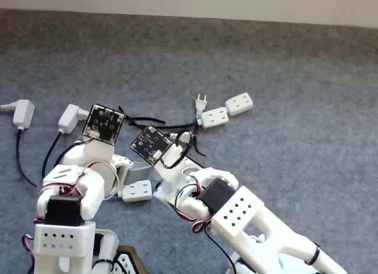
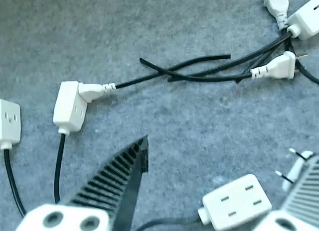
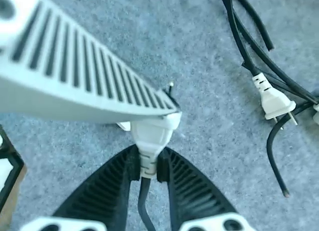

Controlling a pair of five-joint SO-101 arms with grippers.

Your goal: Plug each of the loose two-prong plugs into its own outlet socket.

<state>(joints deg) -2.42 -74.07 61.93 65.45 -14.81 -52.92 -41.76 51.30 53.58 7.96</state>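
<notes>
Right gripper [image 3: 154,131] clamped on plug [image 3: 148,141]; left gripper [image 2: 224,156] spread by socket block [image 2: 234,201], 7 o'clock in the high view. Next I square the plug to the slots [image 2: 224,197].

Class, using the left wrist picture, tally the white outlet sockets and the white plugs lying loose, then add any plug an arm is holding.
White plastic outlet sockets: 4
White two-prong plugs lying loose: 2
White two-prong plug held in the right end effector: 1
Total: 7
</notes>
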